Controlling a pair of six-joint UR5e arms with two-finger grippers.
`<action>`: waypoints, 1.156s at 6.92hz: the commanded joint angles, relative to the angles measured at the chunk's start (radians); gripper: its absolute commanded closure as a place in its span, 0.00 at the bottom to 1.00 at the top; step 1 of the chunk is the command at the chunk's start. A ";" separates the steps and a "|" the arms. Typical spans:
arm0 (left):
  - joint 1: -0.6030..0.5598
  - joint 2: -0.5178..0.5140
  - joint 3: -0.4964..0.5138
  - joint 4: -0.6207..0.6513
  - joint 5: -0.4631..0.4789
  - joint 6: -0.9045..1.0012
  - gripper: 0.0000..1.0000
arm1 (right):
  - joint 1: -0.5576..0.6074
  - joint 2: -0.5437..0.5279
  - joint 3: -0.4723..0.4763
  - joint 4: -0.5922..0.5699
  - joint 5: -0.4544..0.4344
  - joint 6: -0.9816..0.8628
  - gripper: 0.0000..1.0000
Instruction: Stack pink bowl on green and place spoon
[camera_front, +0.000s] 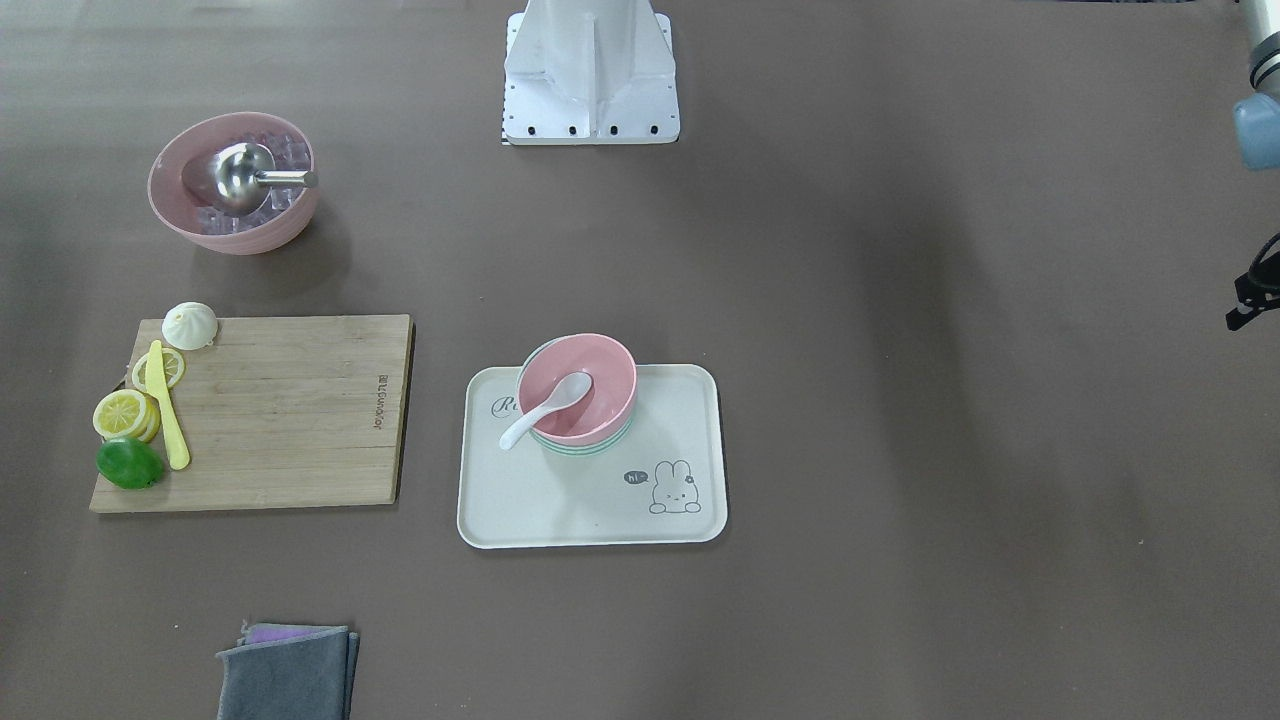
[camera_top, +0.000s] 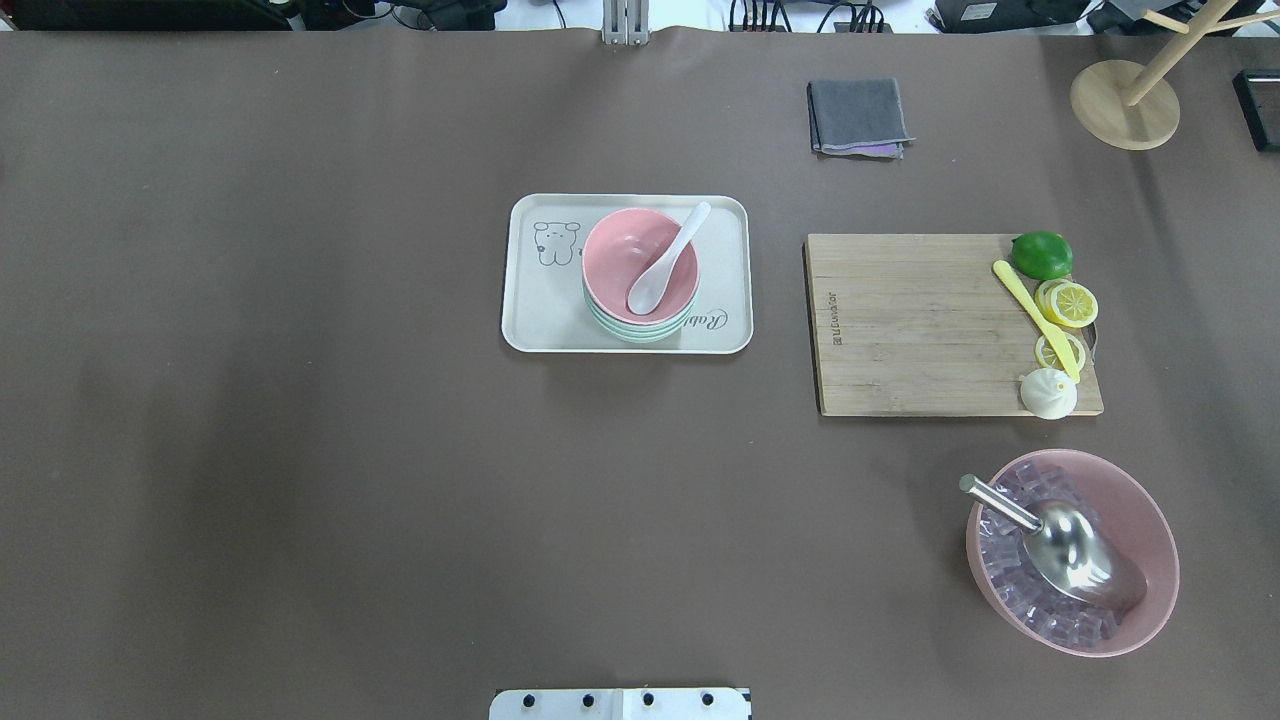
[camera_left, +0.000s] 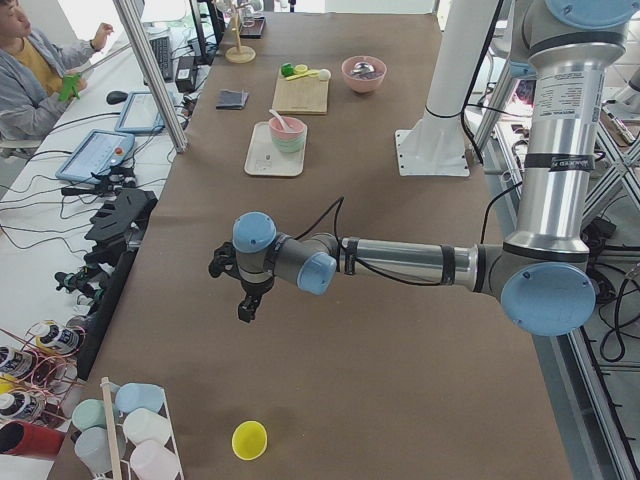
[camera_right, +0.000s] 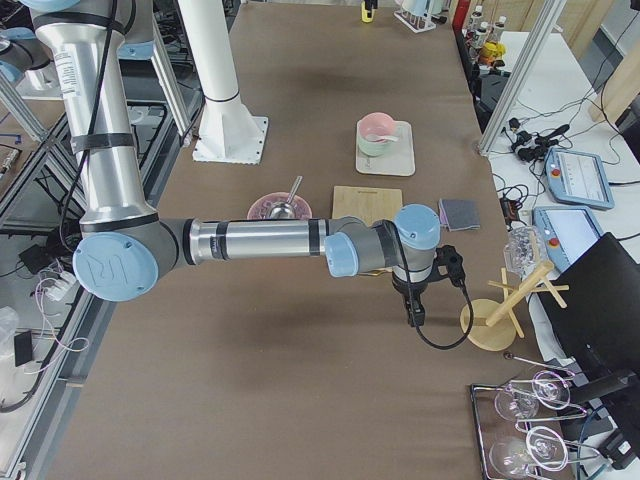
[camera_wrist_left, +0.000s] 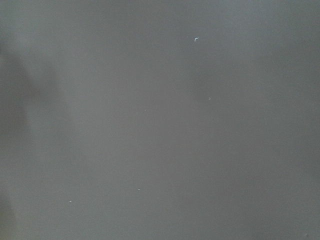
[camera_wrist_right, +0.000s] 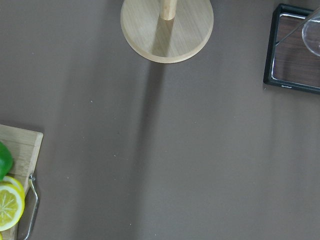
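The pink bowl (camera_top: 622, 252) sits nested in the green bowl (camera_top: 640, 331) on the cream tray (camera_top: 540, 315) at mid-table. The white spoon (camera_top: 666, 262) lies in the pink bowl, its handle resting over the rim. The stack also shows in the front view (camera_front: 605, 395). My left gripper (camera_left: 245, 300) hangs over bare table far from the tray, seen only in the left side view; it is open. My right gripper (camera_right: 415, 308) hangs past the cutting board near a wooden stand, seen only in the right side view; it is open.
A wooden cutting board (camera_top: 900, 320) holds a lime, lemon slices, a yellow knife and a bun. A large pink bowl (camera_top: 1150, 540) holds ice cubes and a metal scoop. A grey cloth (camera_top: 858, 117) and a wooden stand (camera_top: 1125, 105) are at the far side.
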 joint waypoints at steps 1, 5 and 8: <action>0.001 0.002 -0.014 -0.002 0.009 0.000 0.02 | 0.000 -0.002 -0.002 0.000 0.008 -0.004 0.00; 0.001 0.003 -0.014 -0.002 0.009 0.000 0.02 | -0.026 -0.054 -0.028 0.232 0.023 0.012 0.00; 0.002 0.002 -0.012 -0.002 0.009 0.000 0.02 | -0.028 -0.069 -0.028 0.244 0.029 0.015 0.00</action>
